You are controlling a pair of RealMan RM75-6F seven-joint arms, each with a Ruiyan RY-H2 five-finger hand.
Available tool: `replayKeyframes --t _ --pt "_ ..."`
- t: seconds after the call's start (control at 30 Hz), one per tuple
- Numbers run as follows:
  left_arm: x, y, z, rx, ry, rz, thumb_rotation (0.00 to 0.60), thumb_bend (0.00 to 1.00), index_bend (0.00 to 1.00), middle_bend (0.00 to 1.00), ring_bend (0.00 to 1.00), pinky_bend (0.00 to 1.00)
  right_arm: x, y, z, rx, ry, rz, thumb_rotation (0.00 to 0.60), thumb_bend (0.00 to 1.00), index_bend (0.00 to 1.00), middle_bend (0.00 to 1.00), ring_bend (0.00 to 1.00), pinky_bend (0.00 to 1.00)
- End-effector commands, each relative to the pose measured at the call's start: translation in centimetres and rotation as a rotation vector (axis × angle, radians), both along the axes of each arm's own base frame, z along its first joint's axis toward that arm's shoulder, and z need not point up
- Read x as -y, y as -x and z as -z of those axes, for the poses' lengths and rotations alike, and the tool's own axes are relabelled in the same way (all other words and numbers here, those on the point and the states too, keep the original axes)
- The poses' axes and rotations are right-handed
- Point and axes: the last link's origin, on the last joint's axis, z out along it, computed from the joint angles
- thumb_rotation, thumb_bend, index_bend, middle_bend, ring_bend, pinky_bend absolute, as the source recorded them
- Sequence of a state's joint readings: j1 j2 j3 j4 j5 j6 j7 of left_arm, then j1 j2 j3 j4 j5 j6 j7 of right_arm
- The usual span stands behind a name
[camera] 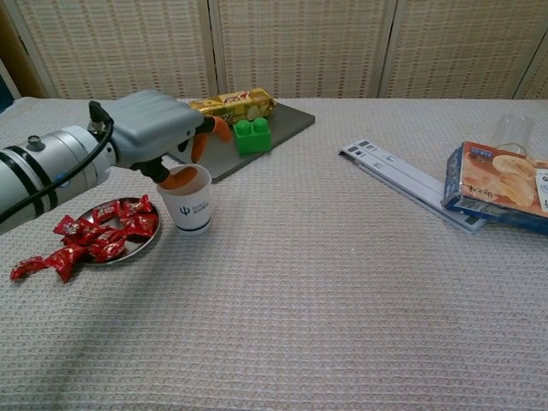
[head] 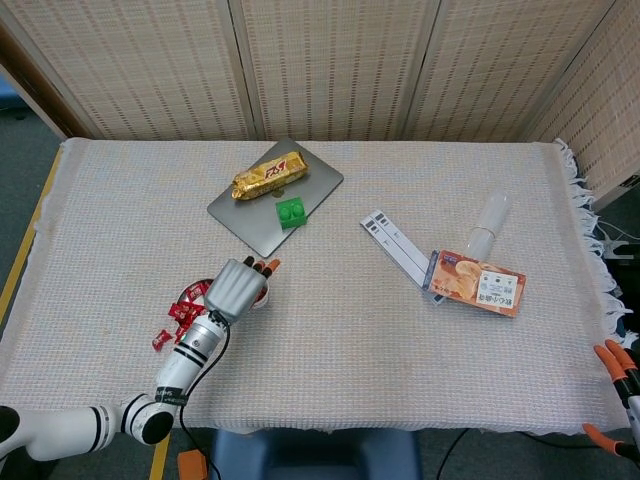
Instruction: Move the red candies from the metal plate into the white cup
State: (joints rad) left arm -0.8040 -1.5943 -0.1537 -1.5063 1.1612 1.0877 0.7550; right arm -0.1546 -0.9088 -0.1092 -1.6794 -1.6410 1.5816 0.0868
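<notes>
Task progress: early to middle, by my judgement. Most of the red candies (camera: pixel 107 235) lie heaped on the metal plate (camera: pixel 141 247) at the near left of the table. Two or three wrapped ones (camera: pixel 43 264) have spilled off the plate's near-left edge onto the woven cloth (camera: pixel 325 291); those will need collecting too.

Just right of the plate stands the white cup (camera: pixel 192 205), upright, almost touching the plate's right rim. Its inside is screened by the fingers, so I cannot tell how many candies are in it.

The left hand (camera: pixel 158 128) hovers directly over the cup mouth, orange fingertips (camera: pixel 199 145) spread and pointing forward, thumb dipped at the rim. No candy shows in it; I read it as open and empty. The right hand (head: pixel 618 362) shows only as orange fingertips at the lower right edge of the head view; grasp undeterminable.

Farther back: a grey slab (camera: pixel 257 141) carrying a gold-wrapped bar (camera: pixel 229 106) and a green block (camera: pixel 252 135). At far right, a biscuit box (camera: pixel 497 184), a flat white strip (camera: pixel 411 181) and a clear cup (camera: pixel 512 131) on its side.
</notes>
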Motion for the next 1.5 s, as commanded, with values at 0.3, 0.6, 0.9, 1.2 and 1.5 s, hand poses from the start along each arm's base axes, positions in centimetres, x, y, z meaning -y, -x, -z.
replayKeyframes --t 0.3,0.6,0.9,1.2,1.5 --pt "8.3 10.9 -4.4 0.089 0.026 -0.216 0.6 0.38 0.05 0.11 0.18 0.92 -0.4 -0.4 0.3 0.002 -0.017 -0.025 0.6 0.04 0.0 0.0 0.0 0.0" --pt "11.6 16.1 -3.5 0.076 -0.001 -0.295 0.6 0.37 0.05 0.09 0.18 0.93 -0.3 -0.8 1.0 0.001 -0.054 -0.051 0.6 0.04 0.0 0.0 0.0 0.0" --pt "12.0 16.1 -0.8 0.047 -0.035 -0.197 0.6 0.38 0.12 0.15 0.22 0.93 -0.3 -1.0 1.2 0.002 -0.066 -0.061 0.6 0.04 0.0 0.0 0.0 0.0" --pt "11.8 17.1 0.2 -0.038 -0.14 -0.116 0.6 0.38 0.28 0.26 0.29 0.95 -0.5 -1.0 1.3 0.001 -0.074 -0.062 0.6 0.04 0.0 0.0 0.0 0.0" --pt "11.7 18.1 1.2 -0.069 -0.149 -0.104 0.6 0.38 0.34 0.31 0.33 0.96 -0.6 -1.1 1.5 0.0 -0.081 -0.068 0.6 0.04 0.0 0.0 0.0 0.0"
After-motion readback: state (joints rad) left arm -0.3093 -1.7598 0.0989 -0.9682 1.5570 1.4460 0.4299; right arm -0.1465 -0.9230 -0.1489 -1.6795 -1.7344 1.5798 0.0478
